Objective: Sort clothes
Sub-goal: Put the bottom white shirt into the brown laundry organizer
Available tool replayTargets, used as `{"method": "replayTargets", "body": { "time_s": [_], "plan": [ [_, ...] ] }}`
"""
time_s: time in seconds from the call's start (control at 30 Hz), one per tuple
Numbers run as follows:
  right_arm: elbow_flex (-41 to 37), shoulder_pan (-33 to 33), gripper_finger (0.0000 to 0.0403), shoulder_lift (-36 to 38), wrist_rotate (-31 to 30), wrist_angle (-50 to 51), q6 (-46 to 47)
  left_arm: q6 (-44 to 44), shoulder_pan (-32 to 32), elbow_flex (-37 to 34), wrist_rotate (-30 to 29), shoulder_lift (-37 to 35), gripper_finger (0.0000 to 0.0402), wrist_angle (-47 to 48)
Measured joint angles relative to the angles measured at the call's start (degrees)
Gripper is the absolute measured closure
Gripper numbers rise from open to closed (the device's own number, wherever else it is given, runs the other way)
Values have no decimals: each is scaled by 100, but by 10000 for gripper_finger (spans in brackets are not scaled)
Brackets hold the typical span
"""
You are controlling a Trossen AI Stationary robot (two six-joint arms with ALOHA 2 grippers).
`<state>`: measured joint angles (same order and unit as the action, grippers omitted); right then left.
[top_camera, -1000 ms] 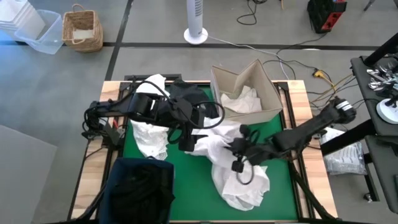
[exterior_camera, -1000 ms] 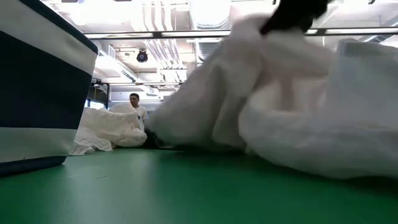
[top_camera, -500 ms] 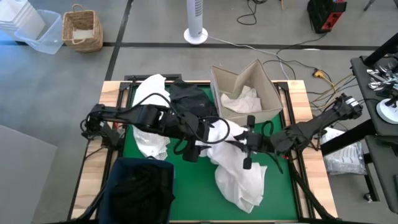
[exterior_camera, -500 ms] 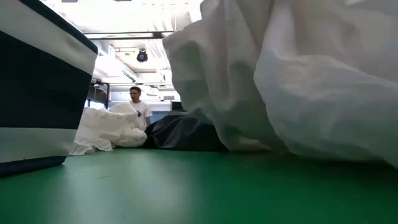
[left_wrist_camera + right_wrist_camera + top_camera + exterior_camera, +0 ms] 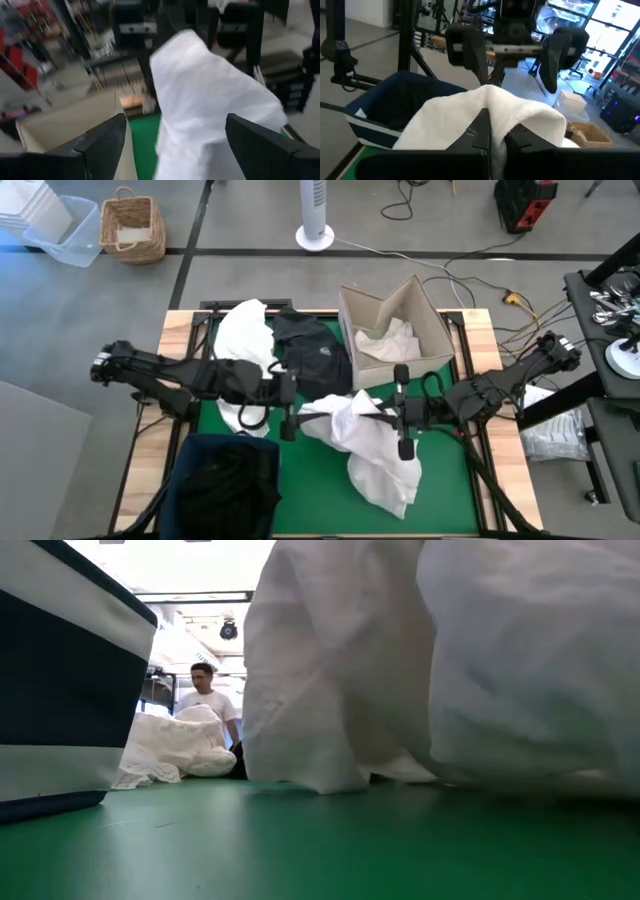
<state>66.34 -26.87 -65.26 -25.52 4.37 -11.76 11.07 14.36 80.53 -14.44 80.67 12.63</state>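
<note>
Right gripper (image 5: 372, 417) above mid-bench, fingers clamped tight on a white garment (image 5: 375, 450), lifted at one end, the rest draped down to the green mat (image 5: 310, 480). Left gripper (image 5: 296, 408) just beside the raised fabric, facing the right one, fingers spread wide and empty. Another white garment (image 5: 240, 340) and a dark garment (image 5: 312, 350) heaped at the far side. More white fabric (image 5: 388, 340) inside the cardboard box (image 5: 440, 340). Navy bin (image 5: 222, 490) at the near left corner.
</note>
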Motion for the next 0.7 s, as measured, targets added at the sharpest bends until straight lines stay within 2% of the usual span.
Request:
{"method": "replayTargets", "body": {
  "time_s": [0.1,0.27,0.47,0.6,0.7],
  "plan": [
    [326,0,394,-199,0,107,-244,281,51,-683,-2,-253,86,-811],
    [1024,0,394,-543,2,384,-601,233,60,-1513,112,-485,86,-2072],
    [1950,14,394,-950,-14,920,-874,379,74,-2083,1683,-508,86,-2953],
    [2389,25,394,-1133,-387,1084,-1023,95,63,-2215,1666,-478,86,-3347],
    [2527,54,394,-1234,-453,1090,-1083,-131,64,-2246,1283,-326,86,-3711]
  ]
}}
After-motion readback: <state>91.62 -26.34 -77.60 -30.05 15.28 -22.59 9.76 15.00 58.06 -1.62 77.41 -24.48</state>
